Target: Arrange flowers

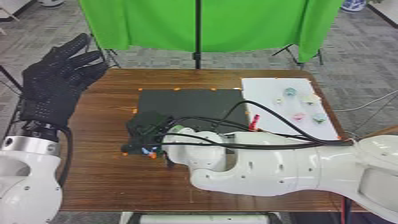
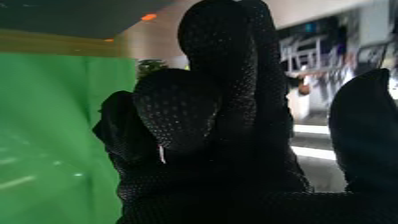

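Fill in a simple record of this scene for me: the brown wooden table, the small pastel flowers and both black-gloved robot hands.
surface: brown wooden table
mat: dark, rectangular, mid-table
sheet: white, rectangular, on the right
flowers: small, pastel blue, yellow and pink, on the sheet
left hand: open, raised at the table's left edge
right hand: at the mat's near left corner
backdrop: green cloth

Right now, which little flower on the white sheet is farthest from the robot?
The blue-green flower, nearest the far edge of the white sheet; the pink flower and paler flowers lie closer.
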Controlling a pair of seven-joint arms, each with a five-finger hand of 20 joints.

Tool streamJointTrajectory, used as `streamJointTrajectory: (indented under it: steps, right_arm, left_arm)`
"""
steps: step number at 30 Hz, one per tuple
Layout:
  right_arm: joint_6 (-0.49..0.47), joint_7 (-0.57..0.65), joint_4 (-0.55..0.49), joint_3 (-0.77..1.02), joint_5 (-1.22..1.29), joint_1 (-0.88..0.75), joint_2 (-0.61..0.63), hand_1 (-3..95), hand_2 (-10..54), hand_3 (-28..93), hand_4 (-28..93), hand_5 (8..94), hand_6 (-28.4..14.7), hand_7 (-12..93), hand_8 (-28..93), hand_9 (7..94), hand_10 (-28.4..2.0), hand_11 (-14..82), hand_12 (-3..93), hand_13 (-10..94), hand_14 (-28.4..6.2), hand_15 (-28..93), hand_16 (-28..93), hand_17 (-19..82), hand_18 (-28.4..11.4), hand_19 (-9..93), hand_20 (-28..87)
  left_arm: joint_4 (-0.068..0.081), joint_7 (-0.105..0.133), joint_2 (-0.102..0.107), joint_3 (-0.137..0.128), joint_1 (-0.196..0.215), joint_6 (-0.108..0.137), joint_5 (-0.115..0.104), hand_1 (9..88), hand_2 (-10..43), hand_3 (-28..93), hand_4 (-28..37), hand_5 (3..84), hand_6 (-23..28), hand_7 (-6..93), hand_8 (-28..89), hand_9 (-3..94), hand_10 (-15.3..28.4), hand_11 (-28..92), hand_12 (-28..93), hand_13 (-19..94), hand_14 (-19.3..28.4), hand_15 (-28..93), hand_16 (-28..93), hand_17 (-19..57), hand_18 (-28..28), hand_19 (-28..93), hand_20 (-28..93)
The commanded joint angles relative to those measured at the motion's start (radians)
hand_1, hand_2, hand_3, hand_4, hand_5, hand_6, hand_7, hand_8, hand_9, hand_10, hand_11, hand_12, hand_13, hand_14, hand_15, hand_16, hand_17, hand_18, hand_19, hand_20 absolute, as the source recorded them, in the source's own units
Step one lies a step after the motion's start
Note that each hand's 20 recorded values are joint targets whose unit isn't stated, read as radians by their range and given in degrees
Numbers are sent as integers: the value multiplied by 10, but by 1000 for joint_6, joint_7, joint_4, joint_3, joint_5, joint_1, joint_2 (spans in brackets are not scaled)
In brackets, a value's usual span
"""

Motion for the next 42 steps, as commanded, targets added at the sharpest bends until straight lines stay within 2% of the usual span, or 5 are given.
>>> streamJointTrajectory:
  steps: [1,20,25,37,42]
  right_arm:
    - [-41,-15,-9,8,-17,-11,2,135,119,721,-283,786,22,144,-131,904,-130,394,221,809,-99,730,227,445,-246,932,520]
    - [-188,-5,13,-15,-175,-3,-19,82,154,689,-283,743,35,131,-134,867,-121,463,238,779,-101,779,244,444,-239,932,562]
    - [-221,17,14,-3,-195,-13,-18,73,161,681,-283,715,35,129,-134,850,-122,485,236,772,-104,787,245,439,-237,932,565]
    - [-131,86,17,-88,-133,56,-32,68,165,686,-282,642,37,134,-140,839,-121,508,231,764,-102,801,239,435,-235,932,565]
    - [-73,78,9,-101,-125,74,-27,71,157,696,-282,604,39,140,-141,839,-120,515,228,768,-101,804,235,438,-237,932,568]
  left_arm:
    - [-6,-1,-15,-6,21,10,-5,213,96,774,-283,355,98,125,-87,304,199,274,101,242,274,522,-106,-62,241,661,54]
    - [-5,9,-14,1,12,13,-3,213,96,774,-283,356,99,126,-88,304,199,275,101,243,274,521,-105,-63,241,661,54]
    - [7,-8,-15,26,-27,3,1,213,96,774,-283,356,98,126,-88,304,199,275,101,242,274,521,-105,-63,241,661,54]
    - [7,-14,-22,13,-4,-6,0,213,97,774,-283,355,98,126,-88,305,200,274,101,242,274,521,-105,-63,242,661,54]
    - [-1,4,-20,2,21,6,-4,213,97,774,-283,356,99,126,-88,304,198,274,101,243,274,522,-105,-63,242,661,54]
